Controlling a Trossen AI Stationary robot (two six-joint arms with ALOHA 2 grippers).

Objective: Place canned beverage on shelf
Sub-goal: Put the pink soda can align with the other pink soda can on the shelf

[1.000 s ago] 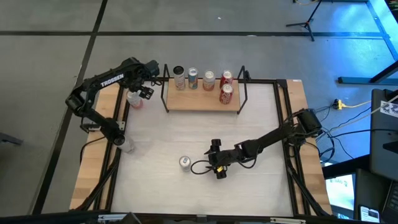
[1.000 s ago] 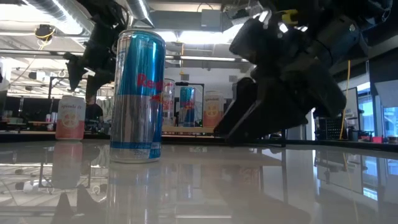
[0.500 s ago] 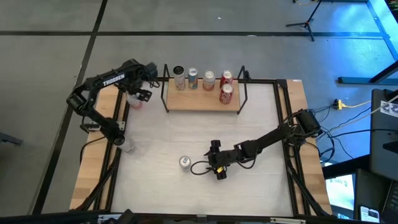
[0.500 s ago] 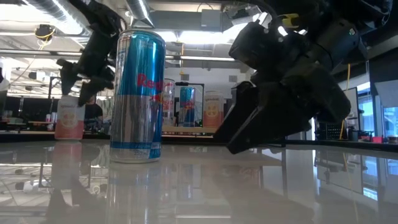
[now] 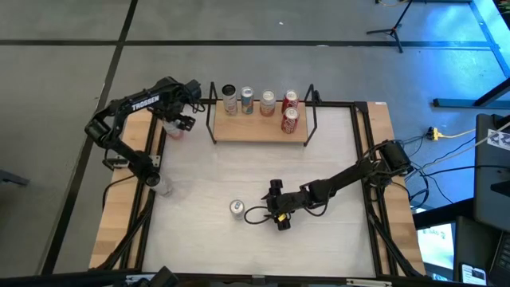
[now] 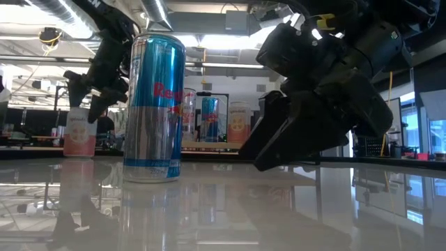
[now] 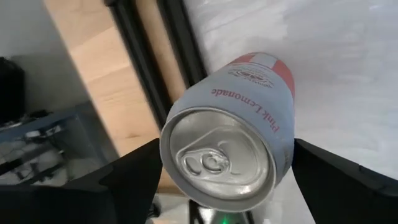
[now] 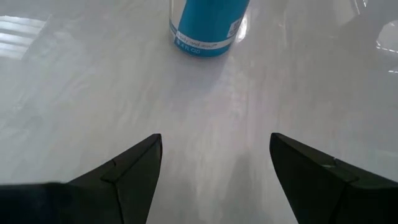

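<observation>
The left gripper poises over the pink lemonade can at the table's far left edge, fingers spread either side, not yet clenched; beside it, the shelf carries five cans; the right gripper, fingers released, faces the blue can near the front edge.

Grey concrete floor crossed by dark seam lines. Blue light falls over the floor's far right corner. Ceiling strip lights glow beyond the white-topped table.

Robotics lab: grey concrete floor, exposed ceiling ducts, tripod stand, cables.
</observation>
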